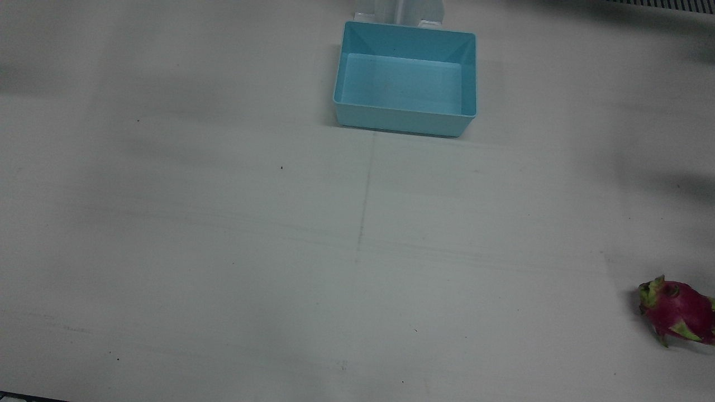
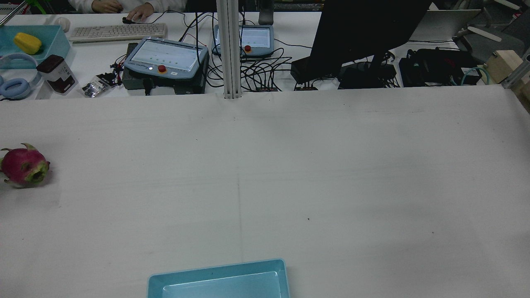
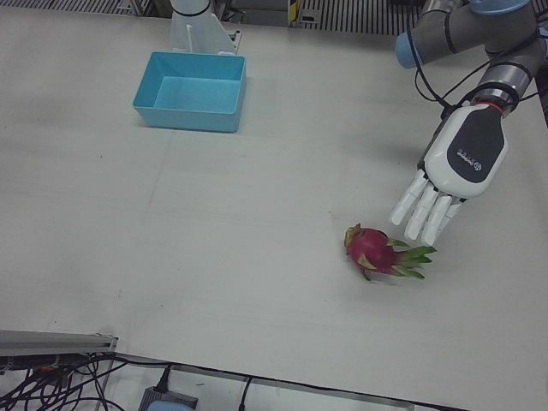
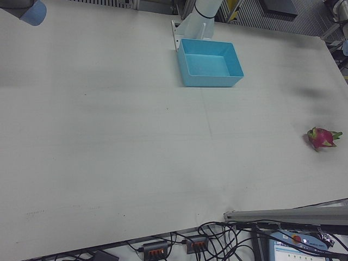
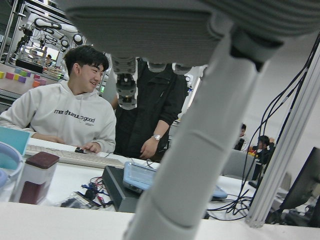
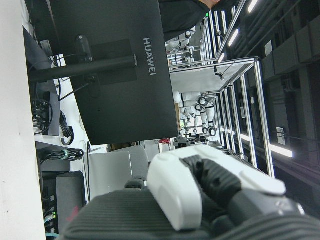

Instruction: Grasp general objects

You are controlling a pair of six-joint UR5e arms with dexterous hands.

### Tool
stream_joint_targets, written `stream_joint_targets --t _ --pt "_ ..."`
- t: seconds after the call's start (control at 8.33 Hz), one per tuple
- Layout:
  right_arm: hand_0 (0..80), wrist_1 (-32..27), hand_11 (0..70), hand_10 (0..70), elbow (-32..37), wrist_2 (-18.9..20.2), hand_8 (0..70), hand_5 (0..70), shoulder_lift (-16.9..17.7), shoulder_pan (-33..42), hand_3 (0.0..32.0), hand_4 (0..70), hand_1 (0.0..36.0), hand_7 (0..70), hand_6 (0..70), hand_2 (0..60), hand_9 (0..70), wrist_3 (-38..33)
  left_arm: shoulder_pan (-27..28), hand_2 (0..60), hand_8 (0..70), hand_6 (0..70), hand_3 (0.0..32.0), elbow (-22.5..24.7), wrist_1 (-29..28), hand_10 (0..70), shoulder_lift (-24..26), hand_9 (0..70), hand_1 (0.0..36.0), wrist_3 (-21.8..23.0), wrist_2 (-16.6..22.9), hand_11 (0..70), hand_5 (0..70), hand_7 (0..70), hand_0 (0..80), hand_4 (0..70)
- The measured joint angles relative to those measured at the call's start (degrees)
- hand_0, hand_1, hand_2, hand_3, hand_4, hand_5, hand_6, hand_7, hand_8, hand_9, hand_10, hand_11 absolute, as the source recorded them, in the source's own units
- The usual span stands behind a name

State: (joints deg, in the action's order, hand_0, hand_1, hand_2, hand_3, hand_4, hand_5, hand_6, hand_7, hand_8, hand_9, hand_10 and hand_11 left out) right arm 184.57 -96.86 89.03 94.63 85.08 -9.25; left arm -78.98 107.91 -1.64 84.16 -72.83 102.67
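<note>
A pink dragon fruit [image 3: 381,251] with green scales lies on the white table near the left arm's side; it also shows in the front view [image 1: 678,310], the rear view [image 2: 24,166] and the right-front view [image 4: 322,137]. My left hand [image 3: 451,171] hovers just above and beside the fruit, open and empty, with its fingers [image 3: 424,214] straight and pointing nearly level, apart from the fruit. Its fingers [image 5: 200,150] fill part of the left hand view. Of my right hand only a white and dark part [image 6: 200,190] shows in the right hand view, far from the fruit.
An empty light-blue bin [image 3: 190,90] stands by the pedestal at the table's robot side, also in the front view [image 1: 405,78]. Beyond the far edge stand a post [image 2: 230,49], teach pendants [image 2: 165,62], a monitor [image 2: 364,33] and cables.
</note>
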Motion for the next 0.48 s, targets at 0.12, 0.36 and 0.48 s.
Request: stream_joint_targets --t 0.12,0.36,0.48 --pt "0.0 0.0 0.0 0.0 0.0 0.0 0.0 0.0 -0.03 0.0 0.0 0.0 0.0 0.0 0.0 0.0 0.0 0.01 -0.07 0.0 0.0 0.0 0.0 -0.18 -6.25 0.0 -2.53 0.0 21.9 4.74 -0.08 0.0 0.0 0.0 68.5 0.0" --pt "0.0 0.0 0.0 0.0 0.0 0.0 0.0 0.0 -0.03 0.0 0.0 0.0 0.0 0.0 0.0 0.0 0.0 0.02 -0.73 0.0 0.0 0.0 0.0 -0.06 -12.93 0.0 -5.02 0.0 23.2 11.27 0.2 0.0 0.0 0.0 73.8 0.0" --pt "0.0 0.0 0.0 0.0 0.0 0.0 0.0 0.0 -0.04 0.0 0.0 0.0 0.0 0.0 0.0 0.0 0.0 -0.01 -0.96 0.0 0.0 0.0 0.0 0.11 -14.67 0.0 -5.44 0.0 23.3 13.57 0.28 0.0 0.0 0.0 74.2 0.0"
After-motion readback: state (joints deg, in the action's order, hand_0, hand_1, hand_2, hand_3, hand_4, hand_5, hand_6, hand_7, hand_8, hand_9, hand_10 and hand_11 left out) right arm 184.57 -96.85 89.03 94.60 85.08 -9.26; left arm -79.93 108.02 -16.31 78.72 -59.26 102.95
